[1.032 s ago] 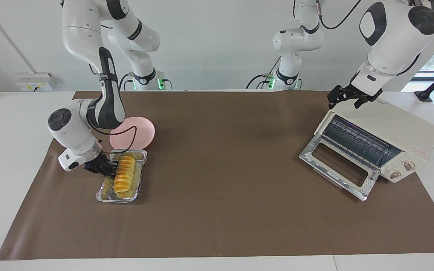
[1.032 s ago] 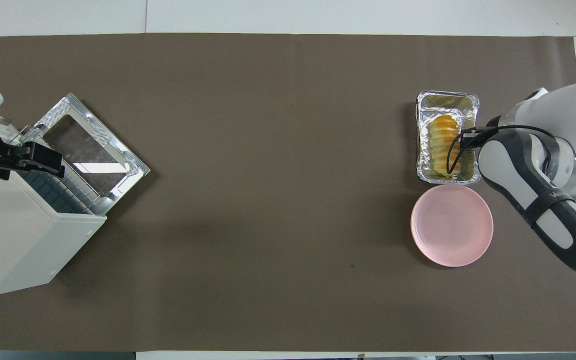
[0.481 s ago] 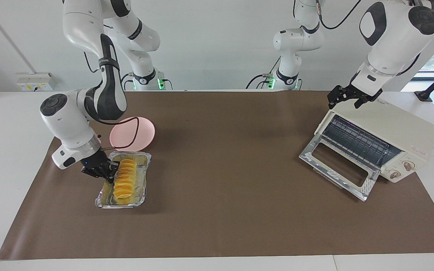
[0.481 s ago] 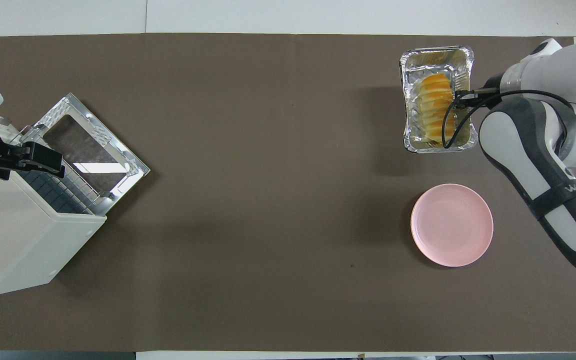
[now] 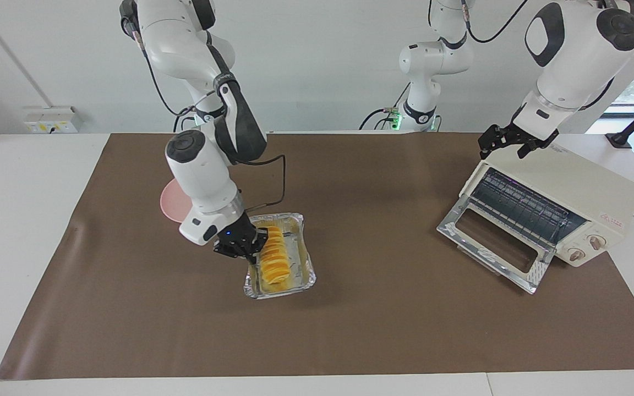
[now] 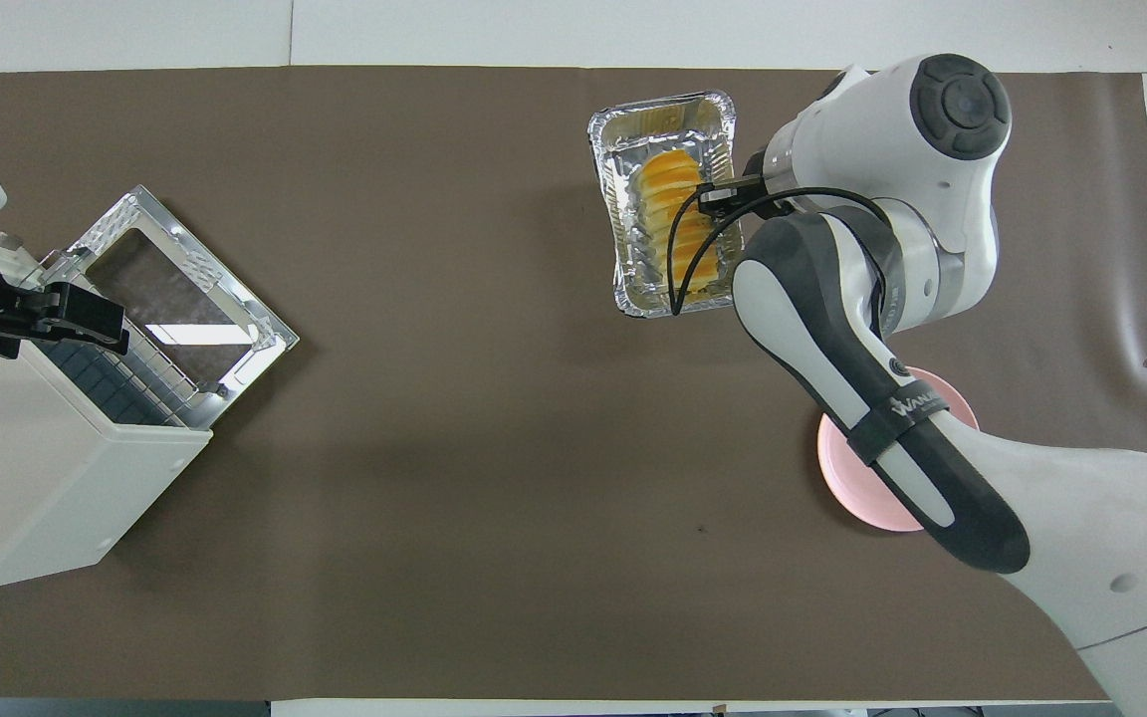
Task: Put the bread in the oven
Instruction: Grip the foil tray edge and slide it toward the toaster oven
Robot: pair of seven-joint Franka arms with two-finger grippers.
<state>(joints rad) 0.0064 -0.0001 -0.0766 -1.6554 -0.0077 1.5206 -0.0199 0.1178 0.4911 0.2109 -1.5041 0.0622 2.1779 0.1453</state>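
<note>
— Carrying bread (image 5: 272, 259) in tray (image 5: 306, 275), lifted above table (image 5: 383, 324) mid-span; right claw (image 5: 246, 250) pinching tray rim.
— Looking light, soft, crushable; gripping foil rim, likely bending. Keeping level.
— Hovering over oven (image 5: 581, 192), door down; left claw (image 5: 507, 144) spread wide, waiting.

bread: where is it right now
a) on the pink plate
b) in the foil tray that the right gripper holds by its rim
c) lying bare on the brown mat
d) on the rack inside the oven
b: the bread lies in the foil tray, whose rim the right gripper pinches; the tray is lifted above the mat, away from the oven and the pink plate.
</note>
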